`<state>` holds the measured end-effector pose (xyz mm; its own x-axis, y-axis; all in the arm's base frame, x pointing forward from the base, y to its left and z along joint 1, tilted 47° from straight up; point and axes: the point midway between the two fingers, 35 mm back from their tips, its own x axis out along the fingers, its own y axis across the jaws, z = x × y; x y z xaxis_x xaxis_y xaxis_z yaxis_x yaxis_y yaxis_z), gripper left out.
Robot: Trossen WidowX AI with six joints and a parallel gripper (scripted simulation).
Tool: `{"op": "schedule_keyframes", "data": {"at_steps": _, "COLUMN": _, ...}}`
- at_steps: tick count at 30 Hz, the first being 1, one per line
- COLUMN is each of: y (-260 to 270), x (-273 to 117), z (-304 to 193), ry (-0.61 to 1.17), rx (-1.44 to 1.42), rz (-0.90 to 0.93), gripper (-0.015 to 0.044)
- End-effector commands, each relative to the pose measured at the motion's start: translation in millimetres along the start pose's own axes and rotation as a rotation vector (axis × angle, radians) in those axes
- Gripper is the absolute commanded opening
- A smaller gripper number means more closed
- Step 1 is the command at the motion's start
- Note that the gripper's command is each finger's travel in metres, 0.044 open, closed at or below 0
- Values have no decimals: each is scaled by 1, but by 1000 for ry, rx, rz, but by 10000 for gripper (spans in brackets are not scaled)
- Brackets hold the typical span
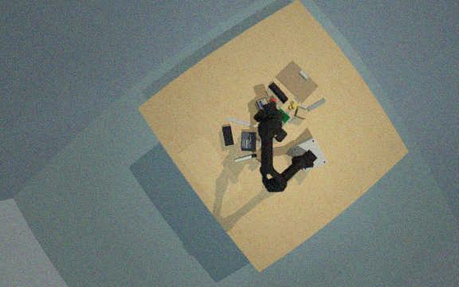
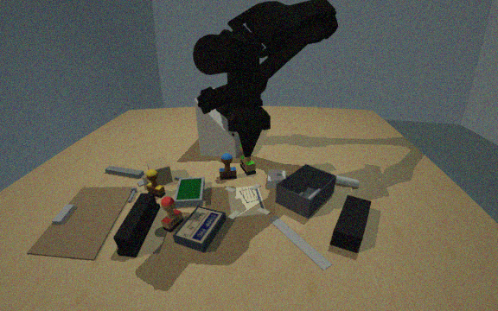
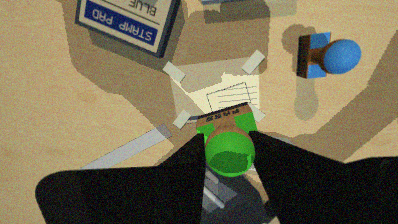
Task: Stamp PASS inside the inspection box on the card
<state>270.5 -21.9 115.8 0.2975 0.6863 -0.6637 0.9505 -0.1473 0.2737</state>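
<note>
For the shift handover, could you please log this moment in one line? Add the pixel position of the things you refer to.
gripper (image 2: 247, 155) (image 3: 226, 139): shut on green stamp (image 2: 248, 166) (image 3: 230, 152) | stamp: above bench | blue stamp (image 2: 227, 168) (image 3: 330, 56): standing

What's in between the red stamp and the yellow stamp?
The long black block lies between the red stamp and the yellow stamp, as the exterior view shows.
</note>
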Motion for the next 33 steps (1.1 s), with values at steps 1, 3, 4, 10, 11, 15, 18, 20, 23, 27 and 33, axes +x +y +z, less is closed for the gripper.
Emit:
{"op": "schedule_keyframes", "data": {"at_steps": 1, "y": 15, "x": -2, "z": 0, "ry": -3, "rx": -3, "rz": 3, "gripper": 0}}
{"op": "schedule_keyframes", "data": {"at_steps": 3, "y": 23, "x": -2, "z": 0, "ry": -3, "rx": -3, "rz": 3, "gripper": 0}}
{"op": "schedule_keyframes", "data": {"at_steps": 4, "y": 27, "x": -2, "z": 0, "ry": -3, "rx": -4, "rz": 3, "gripper": 0}}
{"op": "schedule_keyframes", "data": {"at_steps": 10, "y": 51, "x": -2, "z": 1, "ry": -3, "rx": -6, "rz": 4, "gripper": 0}}
{"op": "schedule_keyframes", "data": {"at_steps": 11, "y": 56, "x": -1, "z": 1, "ry": -3, "rx": -7, "rz": 5, "gripper": 0}}
{"op": "schedule_keyframes", "data": {"at_steps": 15, "y": 71, "x": 0, "z": 1, "ry": -3, "rx": -9, "rz": 5, "gripper": 0}}
{"op": "schedule_keyframes", "data": {"at_steps": 18, "y": 83, "x": 2, "z": 1, "ry": -2, "rx": -10, "rz": 6, "gripper": 0}}
{"op": "schedule_keyframes", "data": {"at_steps": 20, "y": 91, "x": 3, "z": 1, "ry": -2, "rx": -11, "rz": 6, "gripper": 0}}
{"op": "schedule_keyframes", "data": {"at_steps": 23, "y": 102, "x": 5, "z": 1, "ry": -1, "rx": -12, "rz": 7, "gripper": 0}}
{"op": "schedule_keyframes", "data": {"at_steps": 27, "y": 108, "x": 7, "z": 1, "ry": -1, "rx": -13, "rz": 8, "gripper": 0}}
{"op": "schedule_keyframes", "data": {"at_steps": 33, "y": 108, "x": 14, "z": 2, "ry": -1, "rx": -13, "rz": 7, "gripper": 0}}
